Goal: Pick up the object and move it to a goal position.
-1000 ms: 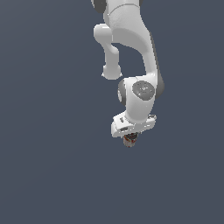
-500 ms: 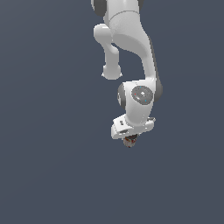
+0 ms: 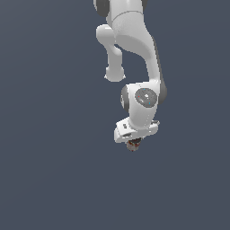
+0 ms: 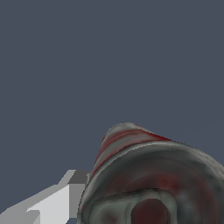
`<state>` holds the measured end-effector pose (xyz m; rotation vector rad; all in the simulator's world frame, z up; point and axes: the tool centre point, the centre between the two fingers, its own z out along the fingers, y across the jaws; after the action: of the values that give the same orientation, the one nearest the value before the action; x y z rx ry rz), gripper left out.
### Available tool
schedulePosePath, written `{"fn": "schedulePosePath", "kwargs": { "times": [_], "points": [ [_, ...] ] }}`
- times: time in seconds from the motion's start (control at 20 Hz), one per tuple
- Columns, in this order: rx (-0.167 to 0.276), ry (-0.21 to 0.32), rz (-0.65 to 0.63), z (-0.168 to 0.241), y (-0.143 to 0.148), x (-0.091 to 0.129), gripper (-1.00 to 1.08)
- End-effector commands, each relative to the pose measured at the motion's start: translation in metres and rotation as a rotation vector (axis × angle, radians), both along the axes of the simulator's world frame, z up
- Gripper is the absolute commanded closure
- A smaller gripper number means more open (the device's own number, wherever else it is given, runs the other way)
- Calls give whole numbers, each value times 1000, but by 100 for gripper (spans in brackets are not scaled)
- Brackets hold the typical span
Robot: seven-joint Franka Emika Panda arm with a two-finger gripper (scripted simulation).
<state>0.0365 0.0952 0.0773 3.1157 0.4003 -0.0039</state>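
Small can pinched under the white arm's tool, up off the plain grey bench.

Nearest the wrist camera, the short reddish-brown and whitish can with its dark round top (image 4: pixel 153 183) fills the view beside one pale grey finger (image 4: pixel 52 203); I'd judge it light, stiff, smooth-sided and apt to slip, best gripped across its curved side. Farther off, at six o'clock beneath the arm, the tool (image 3: pixel 133 143) is closed narrowly on it.
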Motion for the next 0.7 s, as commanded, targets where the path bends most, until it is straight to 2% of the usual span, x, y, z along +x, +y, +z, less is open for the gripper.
{"fn": "schedulePosePath", "kwargs": {
  "times": [0.0,0.3,0.65],
  "points": [
    [0,-1,0,3,0,1,108],
    [0,-1,0,24,3,7,108],
    [1,-2,1,74,10,21,108]
  ]
}}
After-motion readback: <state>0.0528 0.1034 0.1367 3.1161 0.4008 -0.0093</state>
